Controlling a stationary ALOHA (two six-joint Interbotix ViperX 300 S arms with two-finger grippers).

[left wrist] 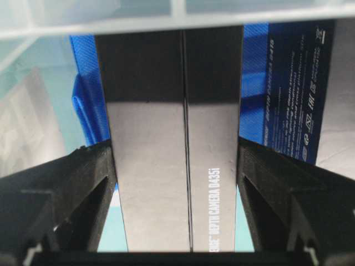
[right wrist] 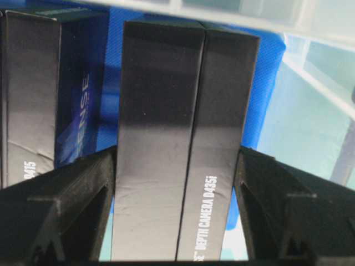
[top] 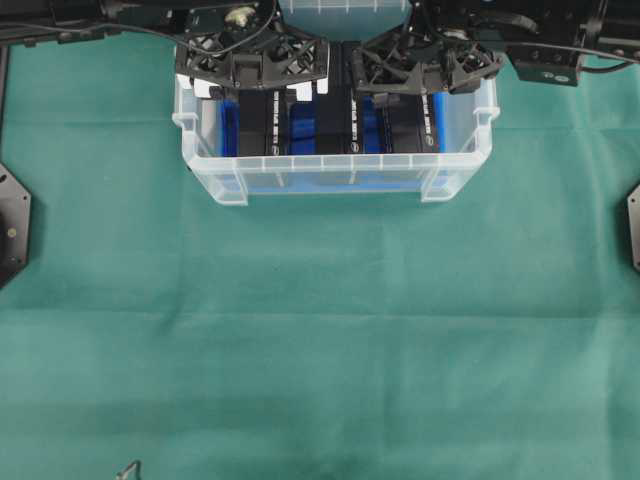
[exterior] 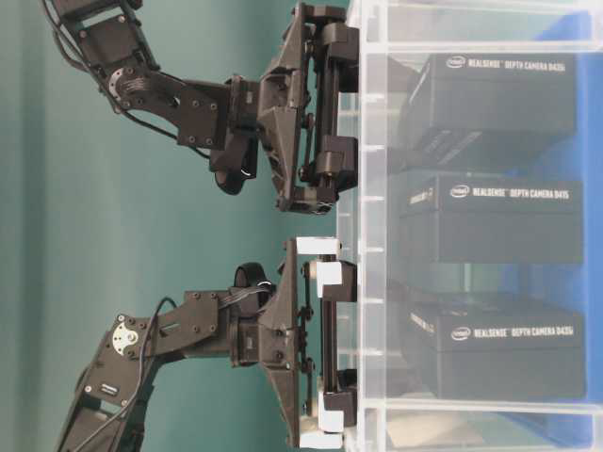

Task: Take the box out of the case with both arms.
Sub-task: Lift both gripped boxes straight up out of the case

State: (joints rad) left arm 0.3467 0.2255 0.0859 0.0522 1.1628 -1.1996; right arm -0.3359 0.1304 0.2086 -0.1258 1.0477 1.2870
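Each claw – left claw (left wrist: 176, 194) and right claw (right wrist: 176, 199) – clamps its own box (left wrist: 175, 155) upright in the case (top: 330, 170), at twelve o'clock, ready for lifting out.

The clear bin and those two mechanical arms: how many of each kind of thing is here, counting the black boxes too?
Black camera boxes: 3 (left box, middle box, right box)
Clear case: 1
Robot arms: 2 (left gripper, right gripper)
Green cloth: 1
Total: 7

Black arms (exterior: 179, 94), open-frame claws, one white-padded.
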